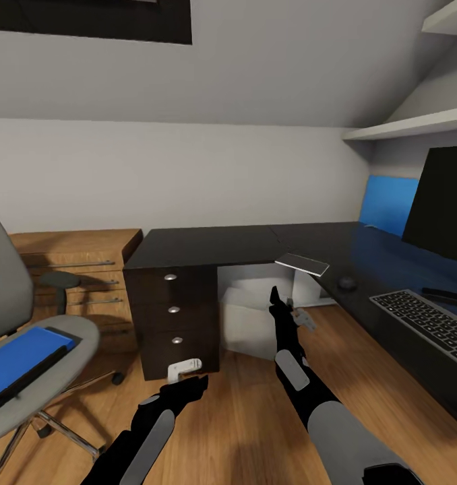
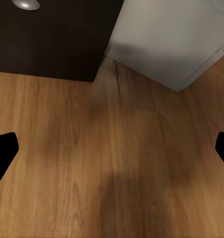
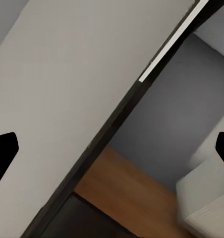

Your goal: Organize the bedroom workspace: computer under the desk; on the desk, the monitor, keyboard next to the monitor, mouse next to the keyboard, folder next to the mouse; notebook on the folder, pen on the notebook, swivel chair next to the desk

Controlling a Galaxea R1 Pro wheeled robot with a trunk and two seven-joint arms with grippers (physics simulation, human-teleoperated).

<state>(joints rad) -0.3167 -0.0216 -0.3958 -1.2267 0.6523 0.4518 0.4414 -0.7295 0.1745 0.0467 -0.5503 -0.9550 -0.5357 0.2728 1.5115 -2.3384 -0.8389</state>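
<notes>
Notebook overhangs desk inner corner, just above & beyond your right gripper; long axis runs left-right. Right arm's nearer. Both grippers' jaws spread, empty; left gripper low.

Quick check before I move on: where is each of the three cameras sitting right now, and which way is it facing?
Head view: from the robot's head, forward and down at the desk, monitor, keyboard and swivel chair; both arms show, left gripper, right gripper.
Left wrist view: near the left gripper, facing the wooden floor, drawer unit and computer; fingertips at the edges.
Right wrist view: near the right gripper, facing up along the desk edge; fingertips at the edges.
Shared: floor and computer.
</notes>
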